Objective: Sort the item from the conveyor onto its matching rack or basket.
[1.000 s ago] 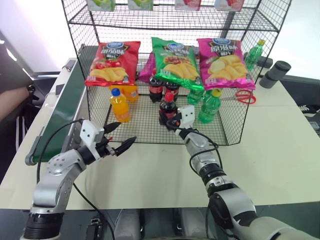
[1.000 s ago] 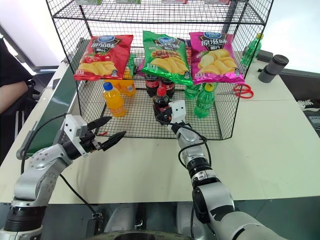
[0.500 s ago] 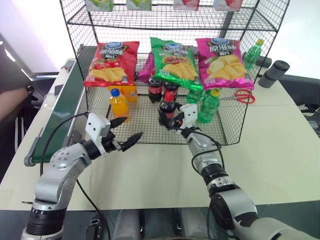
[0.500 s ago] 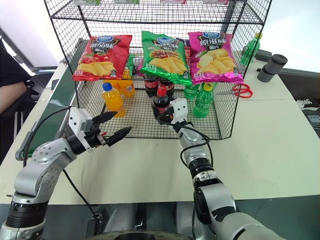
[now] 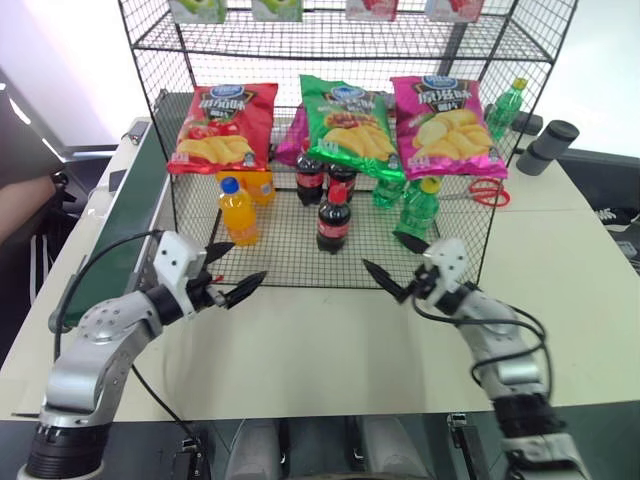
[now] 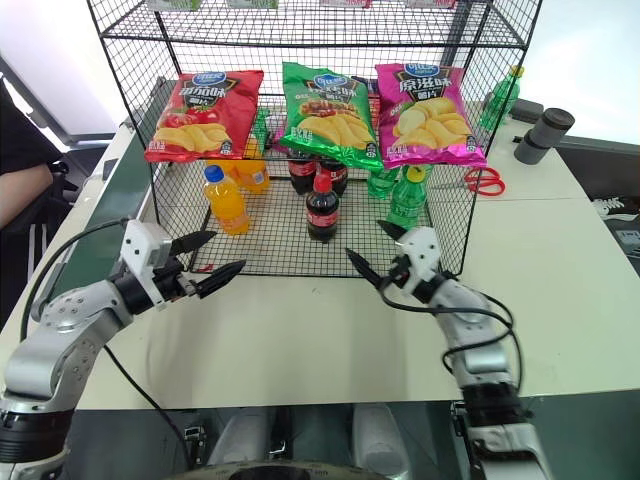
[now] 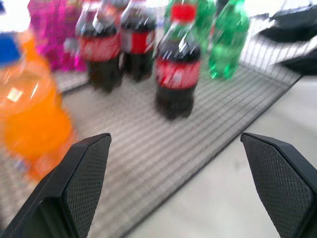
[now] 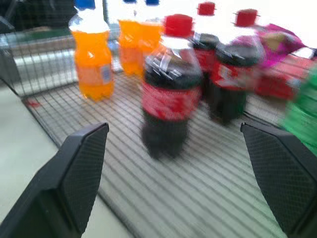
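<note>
Left eye view: the cola bottle (image 5: 333, 214) stands upright at frame centre on the mesh floor of the black wire rack (image 5: 452, 262), free of both claws. Two more cola bottles (image 5: 311, 176) stand just behind it, an orange-drink bottle (image 5: 238, 211) to its left, and green bottles (image 5: 419, 210) to its right. Three chip bags (image 5: 350, 122) hang across the upper middle. The conveyor (image 5: 128, 235) runs along the left edge. At lower left the left claw (image 5: 232, 270) is spread wide and empty over the pale surface (image 5: 340, 345), in front of the rack. At lower right the right claw (image 5: 397, 258) is likewise spread and empty, near the rack's front edge and apart from the bottle. Red scissors (image 5: 488, 192) lie on the surface at right.

Right eye view: the same layout, with a dark cylinder (image 6: 543, 135) at upper right.

Left wrist view: both black fingers (image 7: 83, 173) sit far apart at the bottom corners; the cola bottle is centre-top.

Right wrist view: fingers (image 8: 81, 171) wide apart, with the cola bottle upright in mid-frame beyond them.
</note>
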`<act>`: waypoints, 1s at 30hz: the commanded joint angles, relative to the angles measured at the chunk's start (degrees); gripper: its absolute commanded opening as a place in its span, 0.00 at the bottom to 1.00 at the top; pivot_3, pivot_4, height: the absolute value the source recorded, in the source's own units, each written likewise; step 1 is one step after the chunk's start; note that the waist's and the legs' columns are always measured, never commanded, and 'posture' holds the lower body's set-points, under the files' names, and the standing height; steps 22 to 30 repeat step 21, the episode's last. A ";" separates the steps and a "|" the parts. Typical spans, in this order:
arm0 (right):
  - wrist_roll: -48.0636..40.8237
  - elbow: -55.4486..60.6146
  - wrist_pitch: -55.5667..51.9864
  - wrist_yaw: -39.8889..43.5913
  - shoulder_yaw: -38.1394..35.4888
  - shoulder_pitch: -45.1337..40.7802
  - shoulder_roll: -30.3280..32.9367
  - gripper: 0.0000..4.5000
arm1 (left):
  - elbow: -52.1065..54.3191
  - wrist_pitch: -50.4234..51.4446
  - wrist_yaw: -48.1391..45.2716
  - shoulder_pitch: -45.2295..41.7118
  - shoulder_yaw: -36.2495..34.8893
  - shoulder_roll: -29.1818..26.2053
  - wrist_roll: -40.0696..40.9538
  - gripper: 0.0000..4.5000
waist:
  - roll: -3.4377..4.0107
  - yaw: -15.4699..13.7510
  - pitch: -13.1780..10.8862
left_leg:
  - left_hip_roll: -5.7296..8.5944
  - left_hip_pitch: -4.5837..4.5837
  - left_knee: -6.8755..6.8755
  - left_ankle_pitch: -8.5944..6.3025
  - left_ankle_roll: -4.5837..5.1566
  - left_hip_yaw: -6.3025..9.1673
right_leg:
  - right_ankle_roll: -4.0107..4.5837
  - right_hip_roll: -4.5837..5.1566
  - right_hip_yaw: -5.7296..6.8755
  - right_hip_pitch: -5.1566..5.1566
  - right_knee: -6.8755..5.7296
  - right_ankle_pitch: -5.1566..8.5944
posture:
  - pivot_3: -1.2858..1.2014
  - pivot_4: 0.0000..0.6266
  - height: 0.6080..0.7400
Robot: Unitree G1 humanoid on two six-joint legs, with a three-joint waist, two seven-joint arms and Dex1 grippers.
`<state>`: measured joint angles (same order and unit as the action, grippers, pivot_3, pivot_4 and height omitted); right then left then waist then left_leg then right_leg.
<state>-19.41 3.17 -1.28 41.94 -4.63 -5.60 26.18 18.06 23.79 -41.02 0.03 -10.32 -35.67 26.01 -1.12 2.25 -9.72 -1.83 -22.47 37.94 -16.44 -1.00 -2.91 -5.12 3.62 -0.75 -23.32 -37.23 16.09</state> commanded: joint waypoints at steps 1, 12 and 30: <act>-5.29 6.95 -4.05 2.16 -6.16 3.04 4.78 0.99 | -3.01 -5.75 -2.04 2.51 -2.88 -1.01 -1.88 1.00 | 0.00 -0.01 0.00 | 0.00 0.00 -0.03 0.00 0.00 0.00 | 0.07 0.00 0.00 0.01 0.04 0.04 | 0.52 0.24 1.00; -8.81 9.37 -8.45 5.16 -13.12 8.28 11.20 0.99 | -12.67 -16.65 -5.16 5.76 -4.34 0.00 -3.72 1.00 | -0.01 -0.38 0.01 | -0.01 0.00 -0.03 0.00 0.01 0.00 | 0.19 0.07 0.00 0.02 0.10 0.10 | 0.52 0.24 1.00; -8.04 7.74 -7.74 5.62 -12.85 7.45 10.77 0.99 | -14.33 -18.75 -6.85 5.42 -5.25 -0.78 -2.28 1.00 | -0.01 -0.70 0.00 | -0.01 0.00 -0.04 -0.01 0.00 0.01 | 0.20 0.11 -0.01 0.01 0.11 0.10 | 0.52 0.24 1.00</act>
